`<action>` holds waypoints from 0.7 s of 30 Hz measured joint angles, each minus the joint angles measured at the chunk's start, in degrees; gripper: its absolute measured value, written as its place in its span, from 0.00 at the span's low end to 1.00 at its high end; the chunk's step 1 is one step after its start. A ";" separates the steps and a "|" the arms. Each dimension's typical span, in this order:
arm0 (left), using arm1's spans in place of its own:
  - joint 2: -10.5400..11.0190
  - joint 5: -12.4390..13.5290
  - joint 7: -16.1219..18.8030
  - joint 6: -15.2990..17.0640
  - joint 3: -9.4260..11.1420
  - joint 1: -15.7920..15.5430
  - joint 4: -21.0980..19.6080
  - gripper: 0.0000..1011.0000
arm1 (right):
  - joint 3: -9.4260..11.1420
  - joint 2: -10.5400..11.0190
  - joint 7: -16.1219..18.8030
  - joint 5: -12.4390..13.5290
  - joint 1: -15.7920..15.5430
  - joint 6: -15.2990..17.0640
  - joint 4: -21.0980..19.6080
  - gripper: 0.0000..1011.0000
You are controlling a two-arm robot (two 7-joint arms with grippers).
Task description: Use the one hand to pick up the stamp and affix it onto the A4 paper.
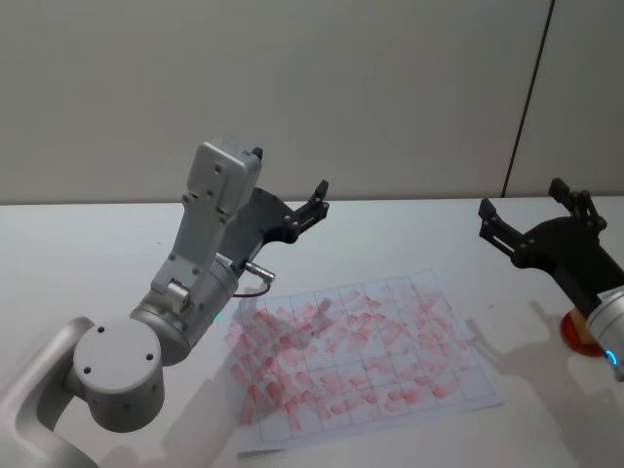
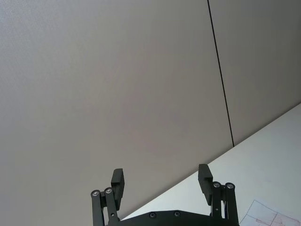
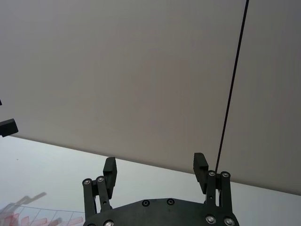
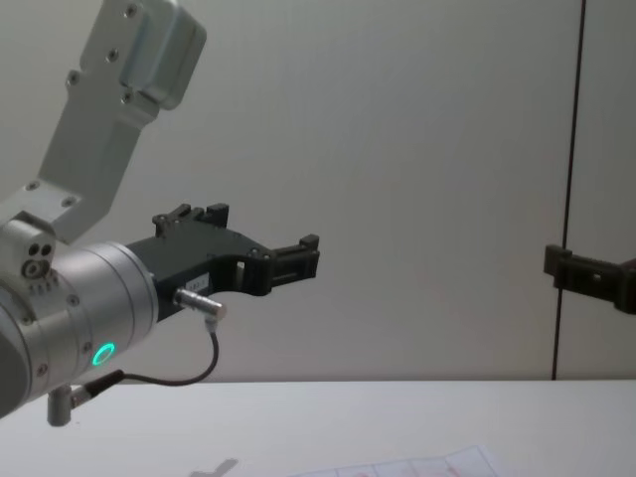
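Black and spread, the left end effector (image 2: 160,176) hangs empty, high beside the A4 paper (image 1: 361,356). The right end effector (image 1: 522,200), spread too, hangs above an orange-red thing (image 1: 577,331), probably the stamp. Because the arm half hides it, a downward reach could knock it over.

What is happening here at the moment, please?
Neither hand holds anything. The robot's black clawed left hand and right hand are both open and raised above the white table. The thin white A4 paper lies flat between the arms, its printed grid covered in red stamp marks. A small orange-red object sits beneath the right arm; I cannot tell whether it is the stamp.
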 joint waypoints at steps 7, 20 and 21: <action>0.00 0.00 0.00 0.00 0.00 0.00 0.00 0.99 | 0.00 0.00 0.00 0.00 0.00 0.00 0.00 0.99; 0.00 0.00 0.00 0.00 0.00 0.00 0.00 0.99 | 0.00 0.00 0.00 0.00 0.00 0.00 0.00 0.99; 0.00 0.00 0.00 0.00 0.00 0.00 0.00 0.99 | 0.00 0.00 0.00 0.00 0.00 0.00 0.00 0.99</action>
